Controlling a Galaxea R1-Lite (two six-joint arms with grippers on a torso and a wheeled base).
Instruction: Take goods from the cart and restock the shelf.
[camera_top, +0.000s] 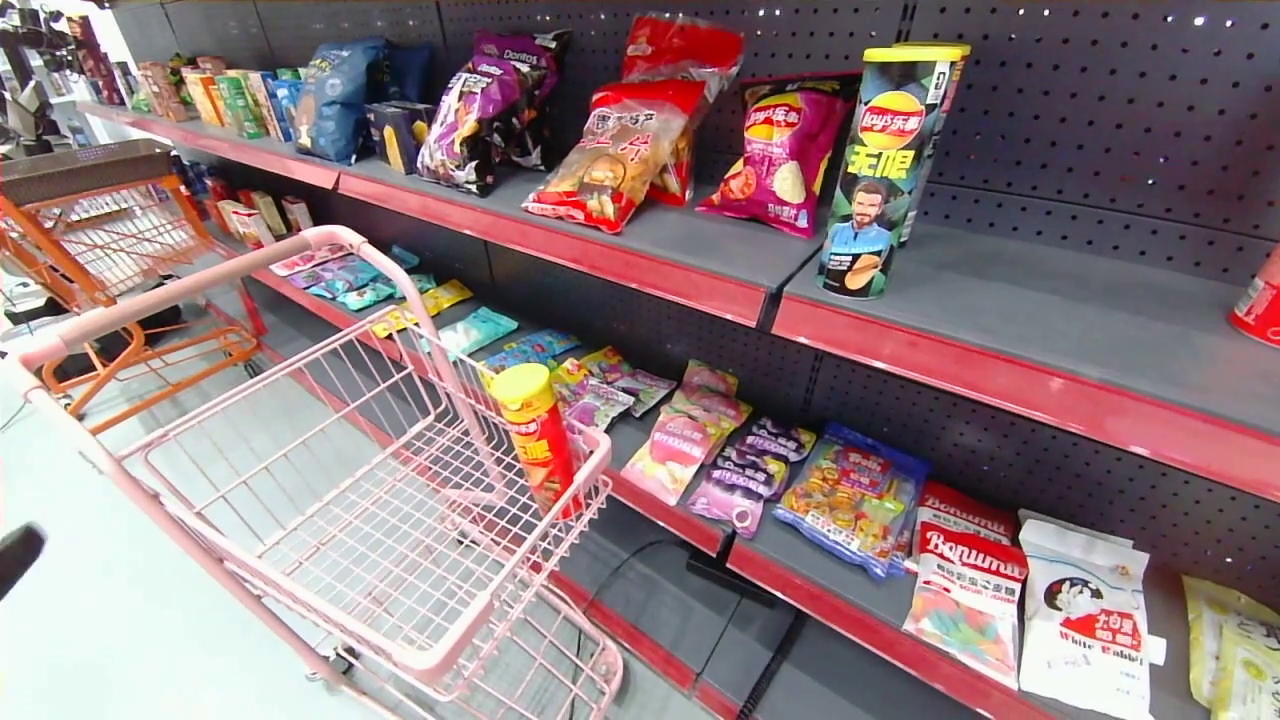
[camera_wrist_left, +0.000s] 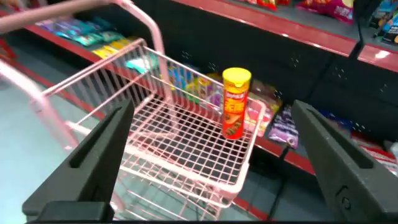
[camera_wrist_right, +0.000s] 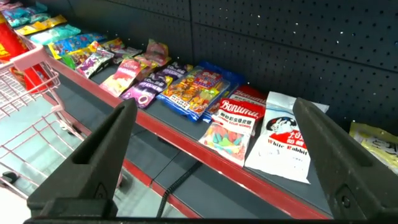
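A pink wire cart (camera_top: 200, 280) stands in front of the shelf. One red and yellow chip can (camera_top: 535, 440) stands upright in the cart's corner nearest the shelf. In the left wrist view my left gripper (camera_wrist_left: 211, 186) is open short of the cart, pointing level toward it, with the can (camera_wrist_left: 236, 102) ahead of its fingers and apart from them. My right gripper (camera_wrist_right: 211, 180) is open with nothing in it, over the aisle facing the lower shelf tier of candy bags (camera_wrist_right: 199, 87). The upper tier (camera_top: 1050, 310) has bare grey space to the right of a tall green chip can (camera_top: 875, 170).
Chip bags (camera_top: 615, 160) lean along the upper tier, and a red can (camera_top: 1258, 300) sits at its far right. An orange cart (camera_top: 110, 230) stands behind the pink one. A black cable (camera_top: 740, 620) runs on the floor below the shelf.
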